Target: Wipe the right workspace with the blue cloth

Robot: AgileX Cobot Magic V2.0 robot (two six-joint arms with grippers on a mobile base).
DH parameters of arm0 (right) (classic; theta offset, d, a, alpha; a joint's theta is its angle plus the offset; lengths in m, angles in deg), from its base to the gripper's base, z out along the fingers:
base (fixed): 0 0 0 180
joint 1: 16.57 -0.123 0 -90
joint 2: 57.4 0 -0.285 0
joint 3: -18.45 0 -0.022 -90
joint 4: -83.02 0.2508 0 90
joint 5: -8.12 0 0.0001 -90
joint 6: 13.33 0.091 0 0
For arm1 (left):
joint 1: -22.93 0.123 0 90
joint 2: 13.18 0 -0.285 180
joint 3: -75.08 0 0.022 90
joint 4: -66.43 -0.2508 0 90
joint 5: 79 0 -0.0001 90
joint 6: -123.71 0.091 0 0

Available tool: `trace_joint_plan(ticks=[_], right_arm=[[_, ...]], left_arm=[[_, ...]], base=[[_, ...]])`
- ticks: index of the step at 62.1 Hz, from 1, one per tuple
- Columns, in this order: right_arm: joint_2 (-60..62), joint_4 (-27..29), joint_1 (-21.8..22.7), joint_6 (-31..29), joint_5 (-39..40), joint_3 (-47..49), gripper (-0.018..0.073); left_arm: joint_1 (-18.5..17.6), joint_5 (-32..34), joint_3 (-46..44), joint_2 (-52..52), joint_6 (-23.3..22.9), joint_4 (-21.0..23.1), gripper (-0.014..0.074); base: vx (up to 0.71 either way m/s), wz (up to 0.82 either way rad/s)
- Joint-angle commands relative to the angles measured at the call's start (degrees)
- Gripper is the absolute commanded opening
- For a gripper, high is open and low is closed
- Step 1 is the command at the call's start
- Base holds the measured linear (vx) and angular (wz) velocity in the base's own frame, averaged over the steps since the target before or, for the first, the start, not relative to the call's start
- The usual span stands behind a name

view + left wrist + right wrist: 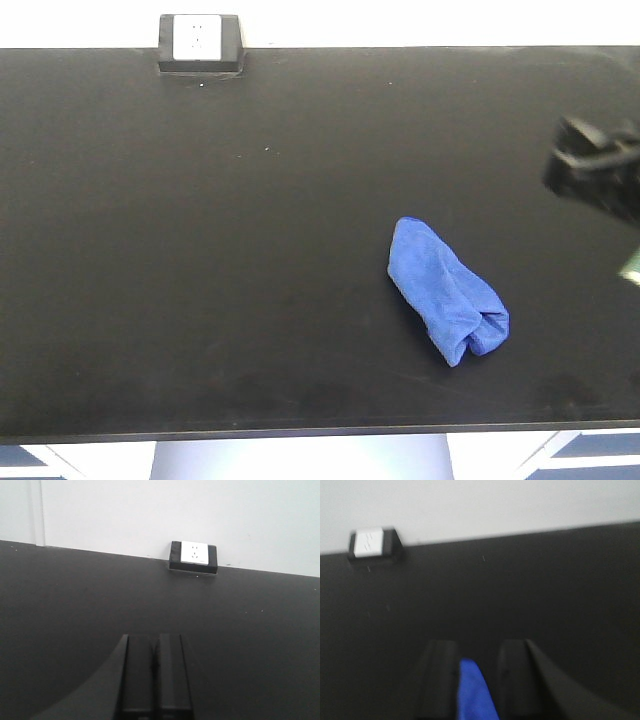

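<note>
The blue cloth [447, 291] lies crumpled on the right half of the black table [200, 250]. My right gripper [583, 160] is a blurred dark shape at the right edge, above and to the right of the cloth and apart from it. In the right wrist view its jaws [476, 647] stand open, and the cloth [475, 695] shows in the gap between the fingers, lying below. My left gripper [155, 642] is shut and empty over bare table; it is out of the front view.
A black box with a white socket plate [200, 42] stands at the table's back edge against the white wall; it also shows in the left wrist view [193, 556] and the right wrist view [370, 542]. The table's front edge runs along the bottom.
</note>
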Motion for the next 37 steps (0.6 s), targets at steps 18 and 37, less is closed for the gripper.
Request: trace_joint_plan(ticks=[18,37], right_arm=[[17.19,28.77,21.01,-47.11,17.37,-12.14,-0.0011],[34.18,43.26,35.40,-51.45,37.13,-34.91,-0.0008]], left_arm=[[-0.20,4.78,1.75,0.93,-0.49,0.02,-0.0006],[-0.20,4.78,1.75,0.93,-0.49,0.02,-0.0006]], base=[[0.00,0.00],[0.00,0.00]])
